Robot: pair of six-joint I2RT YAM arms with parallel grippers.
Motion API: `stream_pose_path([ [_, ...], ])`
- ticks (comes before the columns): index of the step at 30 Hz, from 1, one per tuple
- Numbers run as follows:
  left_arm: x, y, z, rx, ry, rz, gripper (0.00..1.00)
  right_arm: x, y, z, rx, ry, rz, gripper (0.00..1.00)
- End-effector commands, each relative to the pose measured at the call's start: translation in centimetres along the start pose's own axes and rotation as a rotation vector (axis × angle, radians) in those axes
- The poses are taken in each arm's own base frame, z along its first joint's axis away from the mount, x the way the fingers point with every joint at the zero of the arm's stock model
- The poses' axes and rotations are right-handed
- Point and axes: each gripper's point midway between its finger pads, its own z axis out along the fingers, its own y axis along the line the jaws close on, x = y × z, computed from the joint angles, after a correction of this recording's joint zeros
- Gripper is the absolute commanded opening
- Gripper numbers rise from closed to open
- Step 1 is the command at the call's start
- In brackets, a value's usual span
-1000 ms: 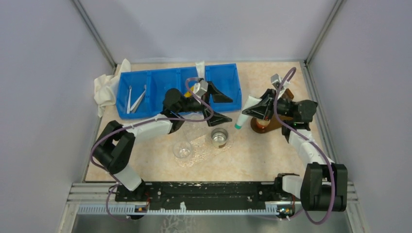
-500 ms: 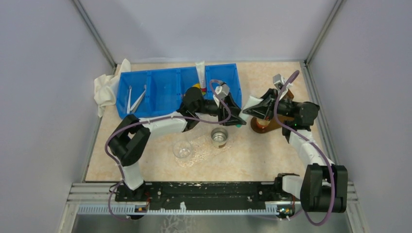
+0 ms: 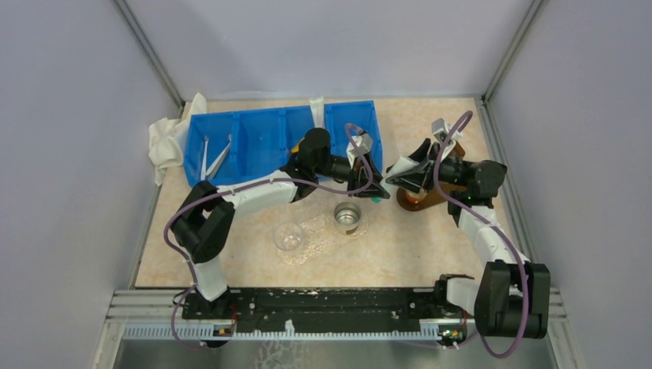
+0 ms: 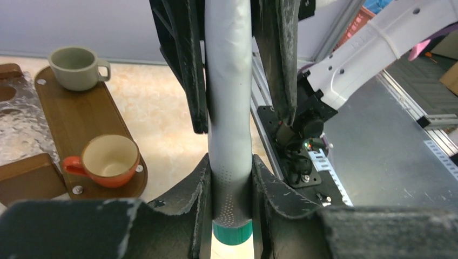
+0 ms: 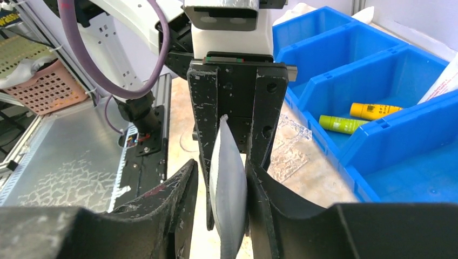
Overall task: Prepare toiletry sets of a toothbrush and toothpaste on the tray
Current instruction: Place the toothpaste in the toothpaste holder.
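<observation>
Handover: the left gripper [image 4: 231, 168], over from the blue bin [image 3: 254, 142] a second ago, now pinches the toothpaste [image 4: 229, 108] just beside its green cap [image 4: 232, 233]. Beyond its fingertips, the right gripper [image 5: 224, 171] has slackened around the crimped end, with a gap showing. The right gripper likely closes on the tube again next, and the left gripper lets go.

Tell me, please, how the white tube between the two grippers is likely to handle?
The tube probably squashes easily: its skin shows dents. Its crimped end looks thin and likely bends. The smooth skin may slip in a light grip.
</observation>
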Motion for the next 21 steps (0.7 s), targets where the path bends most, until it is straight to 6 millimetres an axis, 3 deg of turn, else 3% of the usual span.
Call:
stream_pose_path([
  [1,0.0,-0.4,0.0,0.036,0.049,0.034,0.13,-2.6,1.1,-0.2,-0.01,-0.001,-0.133,0.38],
  [4,-0.2,-0.3,-0.2,0.023,0.051,0.035,0.13,-2.6,1.1,-0.3,-0.006,0.0,-0.132,0.36],
  [8,-0.9,-0.3,-0.7,0.012,0.032,0.045,0.19,-2.4,0.9,-0.3,-0.003,0.005,-0.124,0.0],
  [12,-2.9,-0.9,-3.0,-0.013,-0.022,0.083,0.47,-2.3,0.8,-0.4,0.001,0.007,-0.122,0.0],
  [17,-6.3,-1.7,-8.8,-0.2,-0.138,0.249,0.88,-2.5,0.9,-0.5,0.006,0.011,-0.132,0.0],
  [19,-7.3,-2.6,-10.5,-0.274,-0.177,0.32,0.98,-2.5,0.6,-0.7,0.014,0.012,-0.128,0.0],
  [21,-8.3,-3.7,-11.5,-0.316,-0.207,0.377,0.99,-2.6,0.3,-0.8,0.024,0.016,-0.122,0.0],
])
